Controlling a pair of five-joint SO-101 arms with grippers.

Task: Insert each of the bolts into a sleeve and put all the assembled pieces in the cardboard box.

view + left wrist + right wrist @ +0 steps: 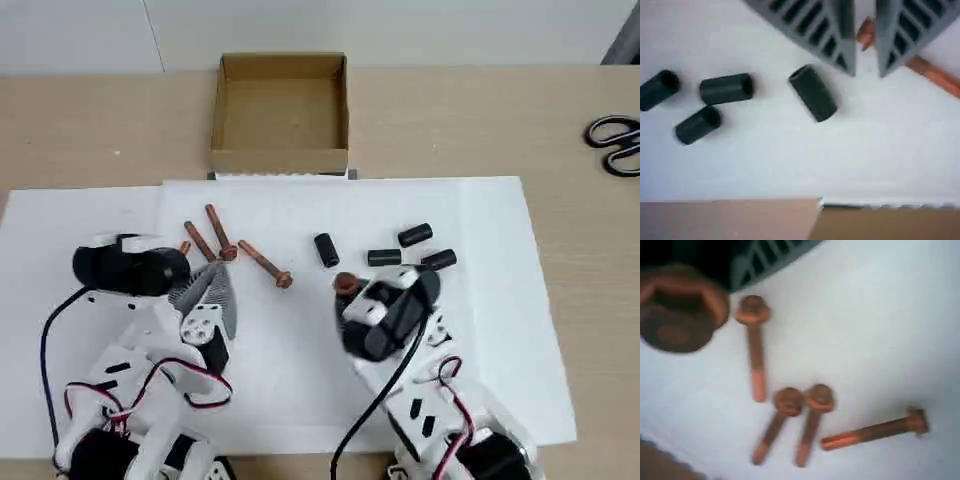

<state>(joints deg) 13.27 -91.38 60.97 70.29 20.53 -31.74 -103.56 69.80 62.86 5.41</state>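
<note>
Several copper bolts (265, 263) (754, 347) lie on the white paper's left half. Several black sleeves (384, 257) (812, 93) lie right of them. The cardboard box (225, 110) stands at the back, nothing in it. My left gripper (220, 278) (867, 72) hovers just in front of the bolts, open by a narrow gap, with nothing between its fingers. A bolt (930, 72) shows on the paper past its tips. My right gripper (352, 292) is shut on a bolt (346, 284) (677, 320), head outward, near the sleeves. Whether a sleeve is on that bolt is hidden.
White paper (480, 330) covers the front of the wooden table. Scissors (615, 145) lie at the far right edge. The box's near wall (730, 220) stands past the sleeves in the left wrist view.
</note>
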